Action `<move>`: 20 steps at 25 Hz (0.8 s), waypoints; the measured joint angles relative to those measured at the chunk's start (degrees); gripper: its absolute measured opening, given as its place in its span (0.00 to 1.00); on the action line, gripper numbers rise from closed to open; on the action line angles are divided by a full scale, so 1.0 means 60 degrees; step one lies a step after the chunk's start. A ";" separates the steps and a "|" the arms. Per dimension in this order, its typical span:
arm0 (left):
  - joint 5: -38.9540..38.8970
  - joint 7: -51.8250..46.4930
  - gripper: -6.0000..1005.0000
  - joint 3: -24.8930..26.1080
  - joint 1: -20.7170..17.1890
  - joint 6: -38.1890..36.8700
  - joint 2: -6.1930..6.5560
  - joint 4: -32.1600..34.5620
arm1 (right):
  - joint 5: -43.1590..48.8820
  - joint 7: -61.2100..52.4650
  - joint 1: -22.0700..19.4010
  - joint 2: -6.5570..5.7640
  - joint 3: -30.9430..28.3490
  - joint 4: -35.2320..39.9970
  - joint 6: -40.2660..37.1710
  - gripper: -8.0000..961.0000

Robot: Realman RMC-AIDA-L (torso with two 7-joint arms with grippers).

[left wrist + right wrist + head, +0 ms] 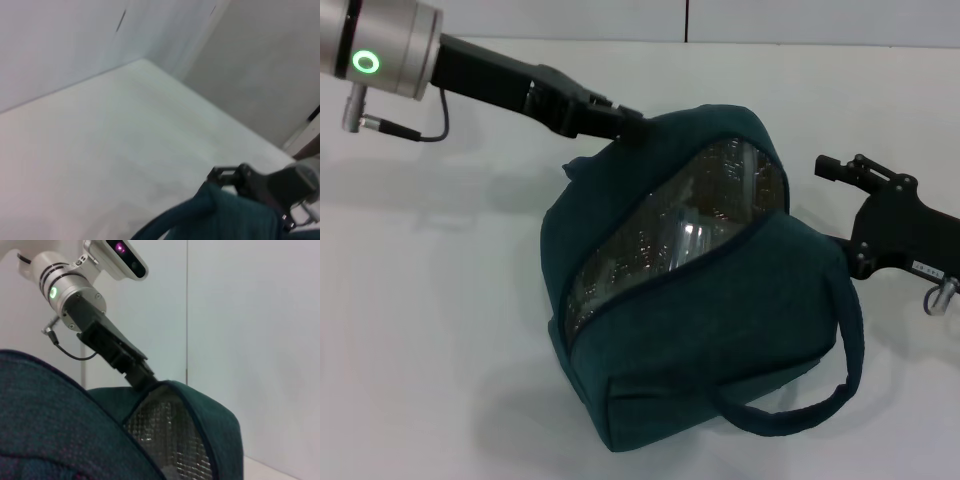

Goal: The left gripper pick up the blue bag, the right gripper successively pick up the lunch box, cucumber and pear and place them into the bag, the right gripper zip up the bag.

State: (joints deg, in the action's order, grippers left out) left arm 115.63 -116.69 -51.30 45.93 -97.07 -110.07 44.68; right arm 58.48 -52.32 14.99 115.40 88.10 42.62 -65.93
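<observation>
The blue bag (pixel 720 330) rests tilted on the white table, its zip gaping so the silver lining (pixel 700 220) shows. My left gripper (pixel 618 124) is shut on the bag's upper back edge, as the right wrist view also shows with the left gripper (pixel 142 376) on the bag (pixel 50 415). My right gripper (pixel 832 205) stands open just right of the bag, by the end of the zip opening; one finger is free in the air and the other meets the bag's side. The lunch box, cucumber and pear are hidden or out of view.
The bag's carry handle (pixel 840 380) loops down at its front right. White table (pixel 440 330) surrounds the bag, with a white wall behind. In the left wrist view the bag (pixel 225 215) and the right gripper (pixel 250 181) sit low against the table.
</observation>
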 joint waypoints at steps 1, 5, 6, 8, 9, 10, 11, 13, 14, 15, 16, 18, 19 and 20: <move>-0.0143 0.0002 0.12 -0.0001 0.0002 -0.0024 -0.0003 0.0006 | -0.0001 0.0002 0.0034 0.0001 -0.0010 -0.0032 -0.0047 0.91; -0.0588 0.0012 0.16 -0.0015 -0.0003 -0.0125 0.0013 0.0014 | -0.0009 0.0087 0.0145 0.0012 -0.0022 -0.0086 -0.0131 0.91; -0.0720 0.0011 0.17 -0.0007 -0.0038 -0.0163 0.0037 0.0016 | -0.0015 0.0141 0.0187 0.0028 -0.0023 -0.0087 -0.0133 0.91; -0.0957 0.0006 0.20 0.0002 -0.0107 -0.0223 0.0081 0.0023 | -0.0073 0.0222 0.0270 0.0055 -0.0024 -0.0087 -0.0147 0.91; -0.1040 0.0003 0.22 0.0007 -0.0136 -0.0252 0.0096 0.0030 | -0.0133 0.0267 0.0308 0.0058 -0.0026 -0.0087 -0.0152 0.91; -0.1120 -0.0002 0.25 0.0015 -0.0192 -0.0304 0.0112 0.0036 | -0.0202 0.0322 0.0347 0.0060 -0.0026 -0.0091 -0.0155 0.91; -0.1143 -0.0012 0.27 0.0035 -0.0257 -0.0342 0.0122 0.0049 | -0.0331 0.0412 0.0401 0.0059 -0.0029 -0.0093 -0.0151 0.91; -0.1177 -0.0051 0.29 0.0160 -0.0487 -0.0427 0.0144 0.0142 | -0.0534 0.0618 0.0546 0.0053 -0.0053 -0.0113 -0.0069 0.91; -0.1200 -0.0094 0.29 0.0383 -0.0759 -0.0505 0.0147 0.0298 | -0.0600 0.0689 0.0646 0.0054 -0.0077 -0.0137 -0.0026 0.91; -0.1206 -0.0108 0.29 0.0532 -0.0942 -0.0561 0.0148 0.0379 | -0.0636 0.0746 0.0795 0.0053 -0.0104 -0.0221 0.0010 0.91; -0.1216 -0.0115 0.29 0.0730 -0.1150 -0.0639 0.0135 0.0459 | -0.0657 0.0780 0.0958 0.0052 -0.0135 -0.0324 0.0028 0.91; -0.1228 -0.0117 0.29 0.1196 -0.1562 -0.0915 0.0095 0.0538 | -0.0657 0.0795 0.1266 0.0042 -0.0192 -0.0548 0.0032 0.90; -0.1234 -0.0113 0.29 0.1391 -0.1745 -0.1061 0.0073 0.0543 | -0.0658 0.0798 0.1465 0.0033 -0.0233 -0.0692 0.0041 0.90; -0.1244 -0.0103 0.29 0.1560 -0.1937 -0.1215 0.0058 0.0554 | -0.0656 0.0797 0.1570 0.0029 -0.0254 -0.0763 0.0058 0.90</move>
State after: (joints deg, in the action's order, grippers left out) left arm 108.16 -117.31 -41.94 34.31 -104.37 -109.73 48.00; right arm 54.54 -47.53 24.41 115.57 86.58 38.05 -65.58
